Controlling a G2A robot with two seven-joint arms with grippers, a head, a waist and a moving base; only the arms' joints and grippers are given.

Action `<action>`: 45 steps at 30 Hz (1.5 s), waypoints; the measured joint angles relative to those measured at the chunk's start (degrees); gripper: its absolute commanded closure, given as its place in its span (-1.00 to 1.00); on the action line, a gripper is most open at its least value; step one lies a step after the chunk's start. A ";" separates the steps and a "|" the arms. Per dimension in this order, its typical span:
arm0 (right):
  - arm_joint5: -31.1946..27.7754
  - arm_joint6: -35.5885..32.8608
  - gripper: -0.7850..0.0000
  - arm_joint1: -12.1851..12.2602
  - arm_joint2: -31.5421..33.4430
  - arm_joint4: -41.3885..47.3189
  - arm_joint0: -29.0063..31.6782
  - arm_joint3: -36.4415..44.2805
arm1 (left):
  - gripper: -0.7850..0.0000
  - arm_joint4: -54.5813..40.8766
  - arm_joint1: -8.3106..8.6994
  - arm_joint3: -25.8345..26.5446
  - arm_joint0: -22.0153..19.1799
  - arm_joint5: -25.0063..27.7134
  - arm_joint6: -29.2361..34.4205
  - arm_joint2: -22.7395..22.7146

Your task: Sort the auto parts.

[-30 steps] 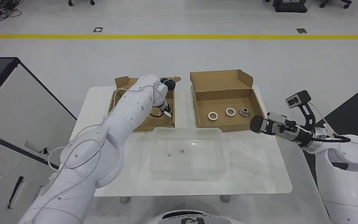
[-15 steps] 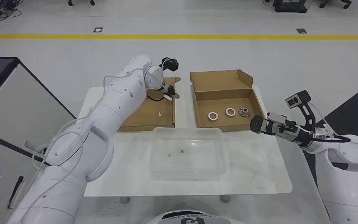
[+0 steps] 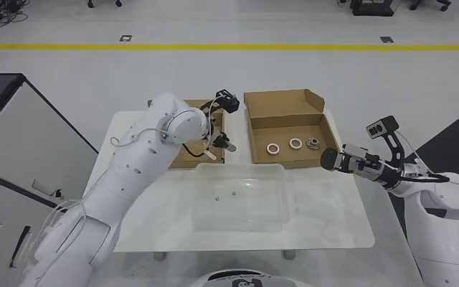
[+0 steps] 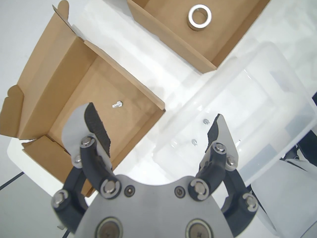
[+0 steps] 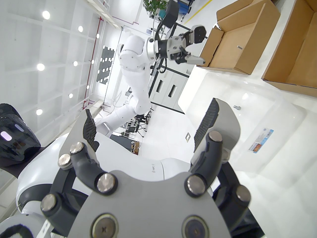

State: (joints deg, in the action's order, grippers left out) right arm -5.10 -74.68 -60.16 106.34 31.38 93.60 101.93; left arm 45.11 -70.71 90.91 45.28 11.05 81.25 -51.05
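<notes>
Two bolts lie loose in the clear bin, mid-tabletop toward its near edge; your left gripper hangs spread and empty above the left cardboard box's near right corner; the bolts are tiny, so an off-centre pinch may flick one away or clip the wall; your right gripper, also spread, sits at the right edge.

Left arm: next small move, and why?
Probably swing the left tool over the clear bin and line up above one of the two bolts in it. The tool is open and empty, and one bolt already lies in the cardboard box, so the bin's bolts look left to sort.
</notes>
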 measured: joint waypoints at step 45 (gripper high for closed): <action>0.00 0.00 -1.00 0.00 0.00 0.00 0.00 0.00 | -0.62 -0.49 -0.98 3.20 6.29 0.35 2.75 15.61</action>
State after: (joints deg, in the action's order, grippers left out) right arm -5.10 -74.68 -60.16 106.34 31.38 93.60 101.93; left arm 44.62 -71.68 94.12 51.57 11.40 84.00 -35.44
